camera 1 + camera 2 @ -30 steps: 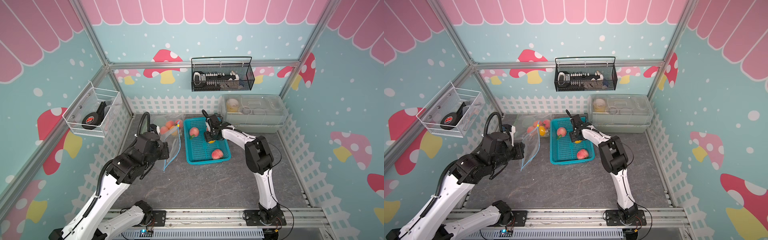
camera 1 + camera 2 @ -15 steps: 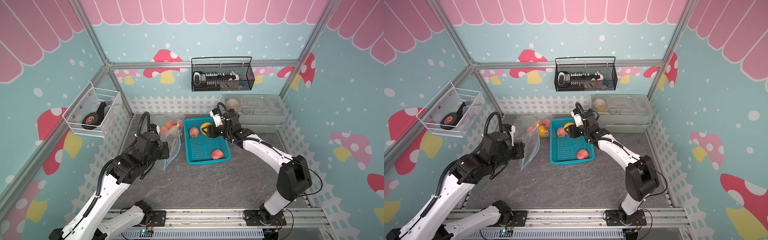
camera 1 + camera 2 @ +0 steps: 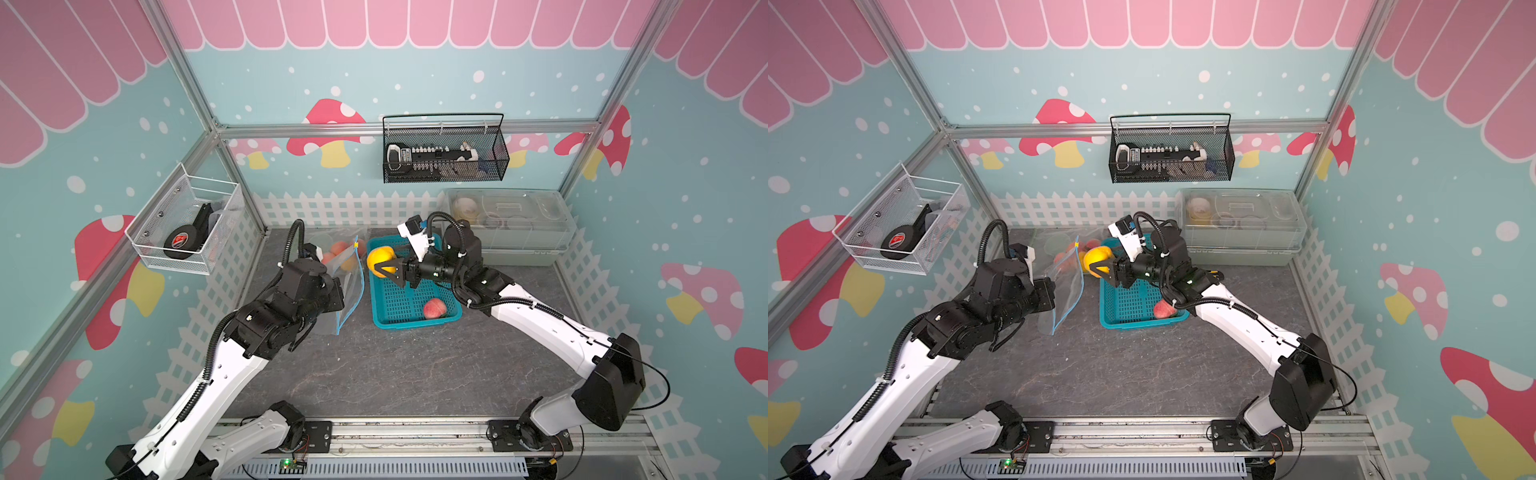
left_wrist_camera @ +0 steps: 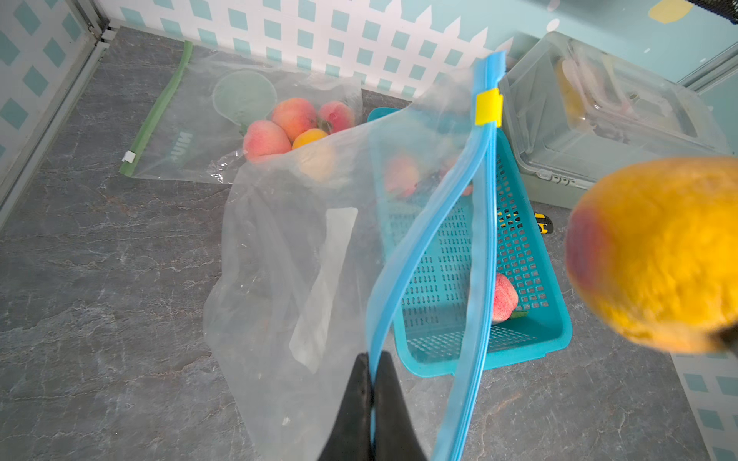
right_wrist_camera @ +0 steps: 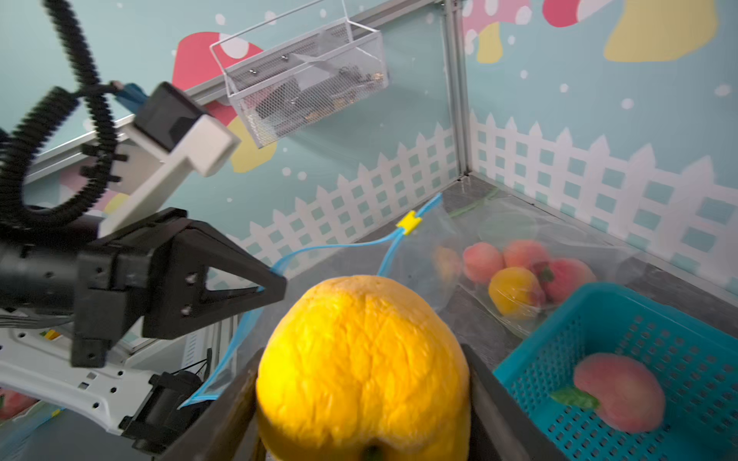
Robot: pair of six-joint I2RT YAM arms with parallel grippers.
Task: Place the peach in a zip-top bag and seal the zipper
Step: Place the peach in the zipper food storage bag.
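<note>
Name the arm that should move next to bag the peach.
Right. The right gripper holds the yellow peach close to the open mouth of the zip-top bag; the left gripper is shut on its zipper edge, holding it up.

Yellow peach aloft beside apparently open clear bag.

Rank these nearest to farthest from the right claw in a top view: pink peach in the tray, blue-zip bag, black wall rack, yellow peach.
1. yellow peach: gripped in the right claw.
2. blue-zip bag: just beside it, pinched by the left claw.
3. pink peach: at the tray's near end.
4. black rack: up on the back wall.
</note>
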